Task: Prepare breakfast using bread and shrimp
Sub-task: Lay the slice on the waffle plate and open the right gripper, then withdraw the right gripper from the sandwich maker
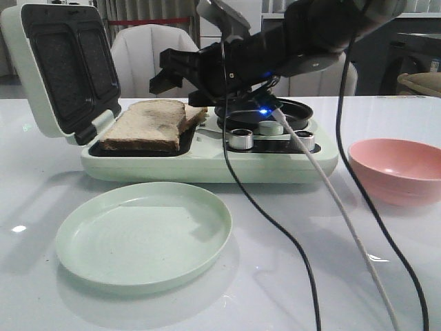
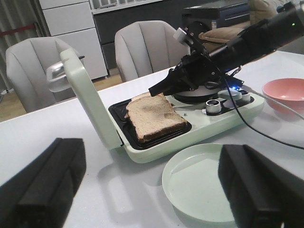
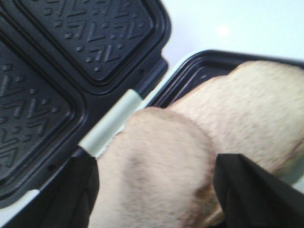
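Right fingers [image 3: 152, 199] spread wide over the top bread [image 3: 156, 185], likely to square the stack; left fingers [image 2: 142, 190] apart, idle.

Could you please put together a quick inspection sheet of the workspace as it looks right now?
Surface: glossy white table, no spills seen.
Job's things: two bread slices stacked, the upper offset, on the lower plate of the open sandwich maker; its lid stands up. No shrimp seen.
Clutter: pale green plate holding no food, pink bowl, seemingly empty.
Grippers: right gripper open, over the bread; left gripper open, hanging above the table near the plate.
Cables: black cables and a white one trail from the right arm across the table.
Surroundings: pale chairs behind the table.
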`<action>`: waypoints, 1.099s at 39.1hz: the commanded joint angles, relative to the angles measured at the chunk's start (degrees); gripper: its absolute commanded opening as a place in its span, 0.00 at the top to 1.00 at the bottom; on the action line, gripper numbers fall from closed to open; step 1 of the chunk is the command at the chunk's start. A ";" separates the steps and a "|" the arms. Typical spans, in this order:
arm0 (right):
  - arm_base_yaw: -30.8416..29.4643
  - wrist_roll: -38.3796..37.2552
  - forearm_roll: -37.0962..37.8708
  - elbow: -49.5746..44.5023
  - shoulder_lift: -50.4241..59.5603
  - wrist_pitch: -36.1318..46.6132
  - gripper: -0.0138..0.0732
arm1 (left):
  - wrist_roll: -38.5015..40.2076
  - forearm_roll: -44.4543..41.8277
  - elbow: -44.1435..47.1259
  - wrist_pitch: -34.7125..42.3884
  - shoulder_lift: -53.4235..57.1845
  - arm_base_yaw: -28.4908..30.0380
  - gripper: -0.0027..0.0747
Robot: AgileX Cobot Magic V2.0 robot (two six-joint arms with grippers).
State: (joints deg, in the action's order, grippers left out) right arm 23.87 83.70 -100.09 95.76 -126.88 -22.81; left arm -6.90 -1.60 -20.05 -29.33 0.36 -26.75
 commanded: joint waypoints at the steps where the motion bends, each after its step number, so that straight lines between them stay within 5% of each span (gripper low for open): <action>1: 0.07 0.91 3.84 1.96 7.75 4.02 0.15 | 0.25 0.55 -1.40 4.45 0.84 0.01 0.17; 10: 0.39 -1.30 12.11 1.69 16.14 6.05 0.15 | 0.25 0.55 -1.40 4.45 0.84 0.01 0.17; 20: 0.42 -14.26 31.53 -3.50 28.21 5.03 0.15 | 0.25 0.55 -1.40 4.45 0.84 0.01 0.17; 37: 0.42 -62.50 86.47 -6.77 44.25 -13.26 0.15 | 0.25 0.55 -1.40 4.45 0.84 0.01 0.17; 43: 0.42 -71.91 100.66 -7.12 47.85 -21.21 0.15 | 0.25 0.55 -1.40 4.45 0.84 0.01 0.17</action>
State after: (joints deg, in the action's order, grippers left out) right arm 24.30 16.91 -6.93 87.23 -83.08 -43.68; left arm -6.90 -1.60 -20.05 -29.33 0.36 -26.75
